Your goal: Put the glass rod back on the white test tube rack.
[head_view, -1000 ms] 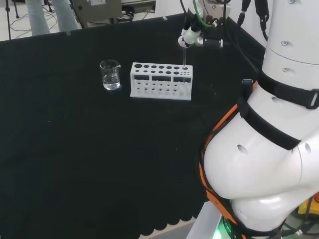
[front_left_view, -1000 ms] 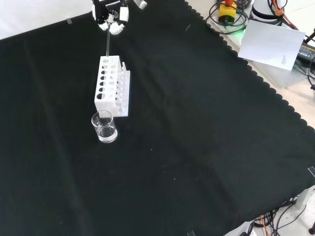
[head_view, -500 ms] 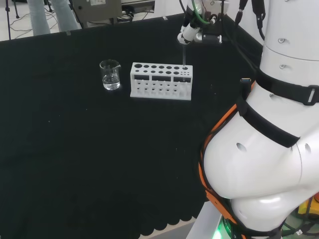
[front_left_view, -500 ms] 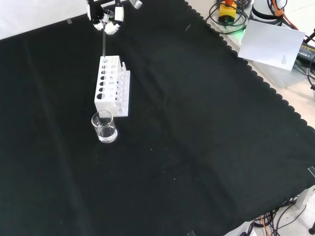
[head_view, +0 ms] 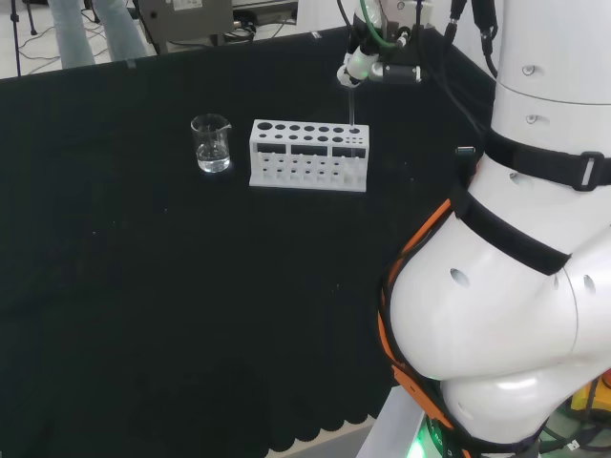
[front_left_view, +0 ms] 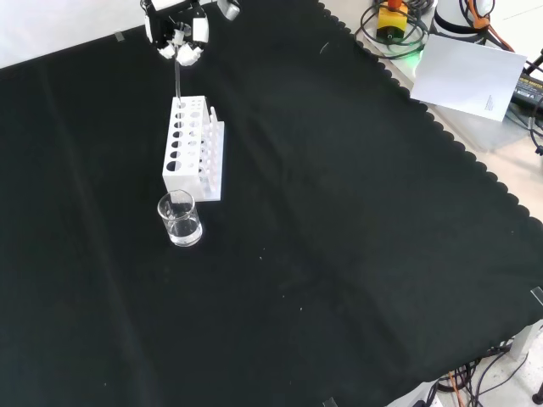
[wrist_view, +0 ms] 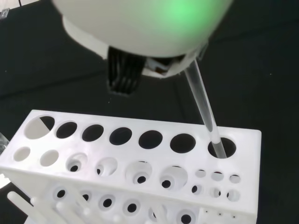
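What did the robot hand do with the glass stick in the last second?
The hand moved a little to the front view's left, carrying the rod with it. The rod's tip is still at the end hole of the rack, as the wrist view shows. The hand still grips the rod. The rack and the beaker stayed put.

Glass rod (wrist_view: pixel 203 105) top hidden behind blurred robot hand (wrist_view: pixel 140 28).

White rack (front_left_view: pixel 194 149), clear glass rod (wrist_view: pixel 203 109) & beaker (front_left_view: pixel 180 220), black cloth (front_left_view: pixel 339 237).
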{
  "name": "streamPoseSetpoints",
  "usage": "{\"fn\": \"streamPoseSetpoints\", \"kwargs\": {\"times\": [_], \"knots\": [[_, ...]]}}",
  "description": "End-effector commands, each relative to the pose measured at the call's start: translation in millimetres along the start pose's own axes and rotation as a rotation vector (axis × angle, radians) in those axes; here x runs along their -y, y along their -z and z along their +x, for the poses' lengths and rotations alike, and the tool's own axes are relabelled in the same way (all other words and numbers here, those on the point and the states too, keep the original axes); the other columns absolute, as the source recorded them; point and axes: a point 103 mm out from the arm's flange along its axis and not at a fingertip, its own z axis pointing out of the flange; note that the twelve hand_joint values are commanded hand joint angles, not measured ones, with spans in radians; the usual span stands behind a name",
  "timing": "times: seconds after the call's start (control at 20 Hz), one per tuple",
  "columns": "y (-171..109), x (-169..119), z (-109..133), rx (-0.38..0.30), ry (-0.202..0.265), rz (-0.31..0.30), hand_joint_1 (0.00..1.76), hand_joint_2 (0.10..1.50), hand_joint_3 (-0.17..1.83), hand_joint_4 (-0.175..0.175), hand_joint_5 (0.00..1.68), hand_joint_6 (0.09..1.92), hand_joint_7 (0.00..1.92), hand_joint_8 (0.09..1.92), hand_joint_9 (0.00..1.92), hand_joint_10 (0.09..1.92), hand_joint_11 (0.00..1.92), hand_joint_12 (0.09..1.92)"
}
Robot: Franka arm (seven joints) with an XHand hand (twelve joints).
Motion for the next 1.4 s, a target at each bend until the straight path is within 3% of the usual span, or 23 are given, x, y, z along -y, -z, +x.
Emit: {"fn": "streamPoseSetpoints", "kwargs": {"times": [0.05, 0.75, 1.4], "knots": [[-1, -6, 2, -0.002, -0.003, 0.021, 1.23, 0.44, 0.97, -0.175, 1.4, 0.6, 1.69, 0.85, 1.92, 0.64, 1.37, 0.7], [0, -20, 1, -0.006, -0.014, 0.035, 1.23, 0.45, 0.97, -0.175, 1.39, 0.61, 1.69, 0.85, 1.92, 0.65, 1.38, 0.7], [2, -18, -10, -0.023, -0.037, 0.008, 1.23, 0.44, 0.98, -0.175, 1.39, 0.61, 1.7, 0.85, 1.92, 0.67, 1.38, 0.7]]}}
